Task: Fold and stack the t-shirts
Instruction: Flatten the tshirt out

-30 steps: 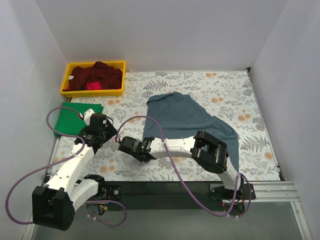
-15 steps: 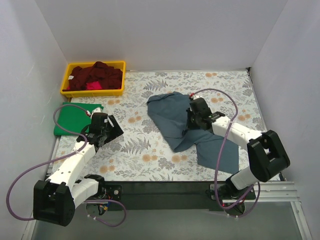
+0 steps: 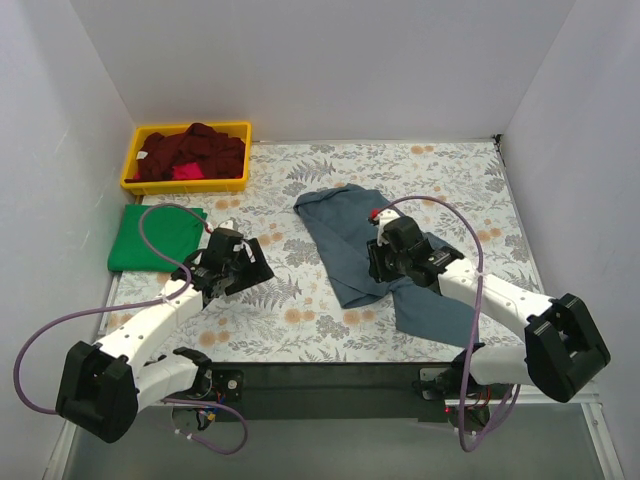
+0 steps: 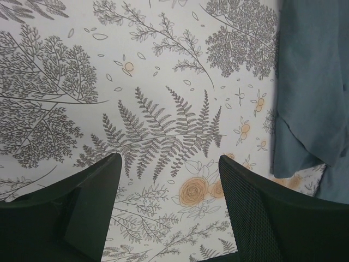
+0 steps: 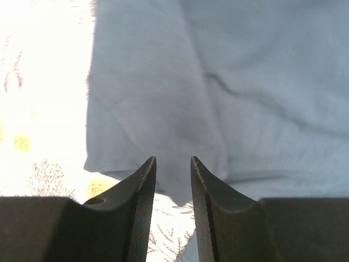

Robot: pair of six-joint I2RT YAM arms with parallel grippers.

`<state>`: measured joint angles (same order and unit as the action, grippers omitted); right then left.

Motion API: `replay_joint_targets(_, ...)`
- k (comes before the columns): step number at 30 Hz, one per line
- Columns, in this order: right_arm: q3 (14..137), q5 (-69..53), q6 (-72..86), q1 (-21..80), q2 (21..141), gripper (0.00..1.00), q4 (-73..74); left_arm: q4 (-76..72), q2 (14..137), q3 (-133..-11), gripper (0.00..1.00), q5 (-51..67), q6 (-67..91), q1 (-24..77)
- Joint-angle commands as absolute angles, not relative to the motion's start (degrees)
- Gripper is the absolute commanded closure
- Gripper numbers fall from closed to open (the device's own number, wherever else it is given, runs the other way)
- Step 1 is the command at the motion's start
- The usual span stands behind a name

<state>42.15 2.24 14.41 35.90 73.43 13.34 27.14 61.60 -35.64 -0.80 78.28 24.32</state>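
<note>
**Right gripper** (image 5: 173, 161): jaws narrowly parted, nothing pinched. The large slate-blue collared cloth t-shirt (image 5: 245, 82) lies directly beneath, its edge at the fingertips.

**Left gripper** (image 4: 169, 158): wide and empty, over the floral-patterned table cloth (image 4: 163, 82). The shirt's edge is off to its right.

**Handling:** widen fully, then lift straight up so the fold is not dragged.

**Change:** a second ago the right gripper was further left and the shirt was spread wider. The left gripper sat nearer the folded bright green t-shirt (image 3: 155, 240).

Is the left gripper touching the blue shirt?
Apart. The top view shows bare tablecloth between the left gripper and the blue shirt.
</note>
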Motion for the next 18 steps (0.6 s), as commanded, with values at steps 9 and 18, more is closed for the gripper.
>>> replay_joint_targets(9,51.50,19.15,3.08,51.67,82.96,0.56,26.36,25.93,58.89,-36.92,0.29,-11.25,72.25,24.17)
replay_joint_targets(18,52.91,26.10,2.46,54.49,87.88,0.53,29.88,25.49,58.54,-36.47,0.29,-11.16,72.42,24.17)
